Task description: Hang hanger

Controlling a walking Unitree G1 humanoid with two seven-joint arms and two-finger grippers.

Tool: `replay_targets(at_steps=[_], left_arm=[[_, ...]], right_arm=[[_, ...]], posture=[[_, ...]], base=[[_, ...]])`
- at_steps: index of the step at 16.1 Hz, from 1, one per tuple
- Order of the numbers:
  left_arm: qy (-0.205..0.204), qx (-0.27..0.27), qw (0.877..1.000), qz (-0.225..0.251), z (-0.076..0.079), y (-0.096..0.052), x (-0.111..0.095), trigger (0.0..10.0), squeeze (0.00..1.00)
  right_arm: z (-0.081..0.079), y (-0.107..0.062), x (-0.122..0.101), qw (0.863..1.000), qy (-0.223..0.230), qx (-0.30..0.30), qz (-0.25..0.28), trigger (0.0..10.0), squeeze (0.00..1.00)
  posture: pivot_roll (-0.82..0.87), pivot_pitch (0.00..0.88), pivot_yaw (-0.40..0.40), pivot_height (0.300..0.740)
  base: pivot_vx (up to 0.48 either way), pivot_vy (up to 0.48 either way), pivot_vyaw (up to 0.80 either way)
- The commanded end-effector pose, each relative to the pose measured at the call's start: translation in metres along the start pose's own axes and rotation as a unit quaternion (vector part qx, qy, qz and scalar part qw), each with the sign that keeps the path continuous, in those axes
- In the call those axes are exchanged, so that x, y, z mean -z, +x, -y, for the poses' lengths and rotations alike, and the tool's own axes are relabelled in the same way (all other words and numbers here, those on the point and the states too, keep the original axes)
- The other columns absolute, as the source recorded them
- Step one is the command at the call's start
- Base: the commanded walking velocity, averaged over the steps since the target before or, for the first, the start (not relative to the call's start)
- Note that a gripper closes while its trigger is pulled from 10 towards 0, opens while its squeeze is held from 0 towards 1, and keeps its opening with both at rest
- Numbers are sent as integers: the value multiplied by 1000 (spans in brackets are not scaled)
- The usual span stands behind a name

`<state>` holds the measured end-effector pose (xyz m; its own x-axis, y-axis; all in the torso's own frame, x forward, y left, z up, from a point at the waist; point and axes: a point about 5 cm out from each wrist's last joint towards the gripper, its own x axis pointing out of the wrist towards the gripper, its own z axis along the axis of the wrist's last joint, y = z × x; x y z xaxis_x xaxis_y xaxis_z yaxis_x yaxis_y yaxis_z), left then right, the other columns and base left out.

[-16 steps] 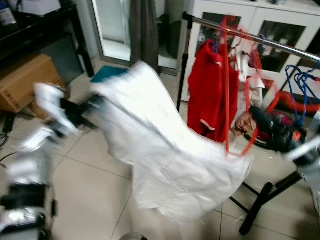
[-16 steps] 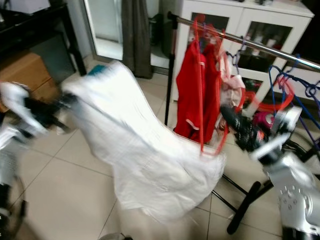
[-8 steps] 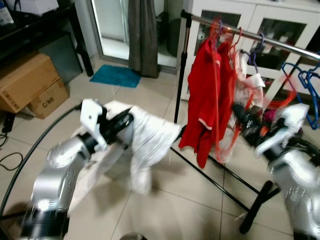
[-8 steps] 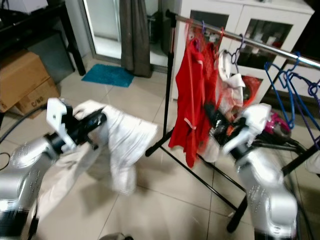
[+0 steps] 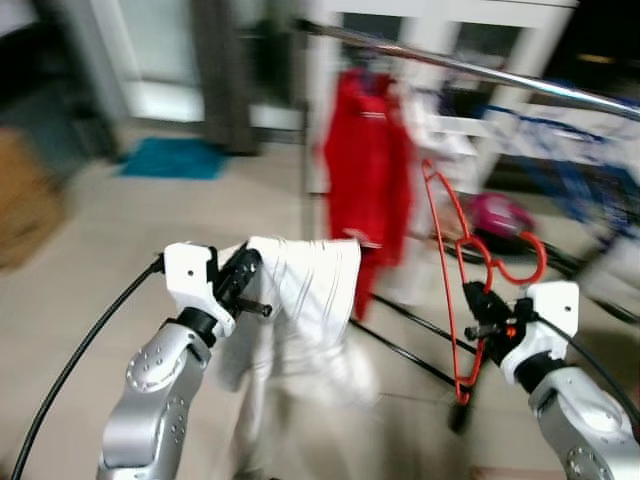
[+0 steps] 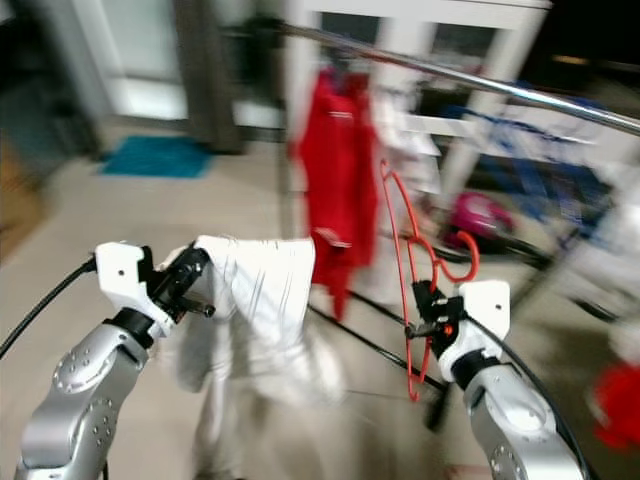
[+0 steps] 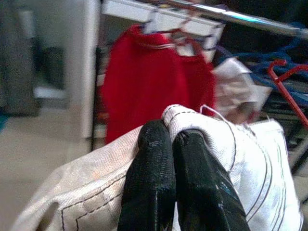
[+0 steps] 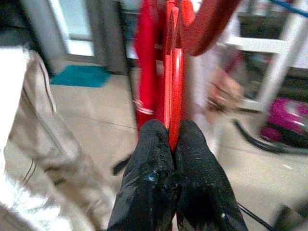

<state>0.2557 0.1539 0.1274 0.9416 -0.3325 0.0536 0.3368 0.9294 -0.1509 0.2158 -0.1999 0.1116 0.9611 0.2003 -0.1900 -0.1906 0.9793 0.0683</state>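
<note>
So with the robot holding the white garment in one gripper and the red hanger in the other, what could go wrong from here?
The white garment hangs from the left gripper by one pinched fold and trails low, so it may slip or drag on the floor. The red hanger in the right gripper is pinched by one thin bar and could twist. It could also snag the red shirt.

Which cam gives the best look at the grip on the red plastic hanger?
Right wrist view: the right end effector is shut on the red plastic hanger, with the bar pinched between the black fingers, close up. The eye views show the whole hanger held upright, off the rail.
</note>
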Motion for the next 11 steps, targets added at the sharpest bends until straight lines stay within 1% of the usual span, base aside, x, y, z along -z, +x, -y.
replay_targets(at_steps=[1,2,3,4,5,6,7,8,10,11], left_arm=[[21,15,999,41,5,0,-16,10000,0],[46,34,998,16,7,-3,-13,10000,0],[80,51,995,-34,7,-8,-3,10000,0],[110,39,991,-57,4,-11,5,10000,0],[98,27,993,-66,4,-15,9,10000,0],[97,25,993,-70,6,-17,10,10000,0],[101,27,992,-74,6,-19,11,10000,0],[103,24,992,-73,5,-21,10,10000,0],[111,28,990,-76,6,-21,10,10000,0],[101,15,991,-82,6,-22,13,10000,0]], right_arm=[[-3,-2,-1,1000,-9,-2,-6,10000,0],[0,-4,6,999,-29,17,-26,10000,0],[2,-4,11,998,-44,37,-39,10000,0],[-1,-4,13,998,-39,32,-46,10000,0],[-7,-4,13,998,-40,14,-48,10000,0],[-10,-6,16,997,-43,3,-59,10000,0],[-10,-7,19,996,-48,6,-69,10000,0],[-11,-9,21,995,-52,0,-82,10000,0],[-13,-10,22,994,-55,-12,-89,10000,0],[-12,-10,24,994,-55,-9,-97,10000,0]], posture=[[39,0,-16,740],[40,0,-20,740],[44,0,-28,740],[42,0,-29,740],[44,6,-31,740],[49,14,-36,740],[50,15,-36,740],[49,24,-35,740],[45,26,-28,740],[40,26,-23,740]], base=[[0,0,-800],[0,0,0],[0,0,0],[0,0,-800],[0,0,-800],[0,0,0],[0,0,0],[0,0,-800],[0,0,-800],[0,0,-800]])
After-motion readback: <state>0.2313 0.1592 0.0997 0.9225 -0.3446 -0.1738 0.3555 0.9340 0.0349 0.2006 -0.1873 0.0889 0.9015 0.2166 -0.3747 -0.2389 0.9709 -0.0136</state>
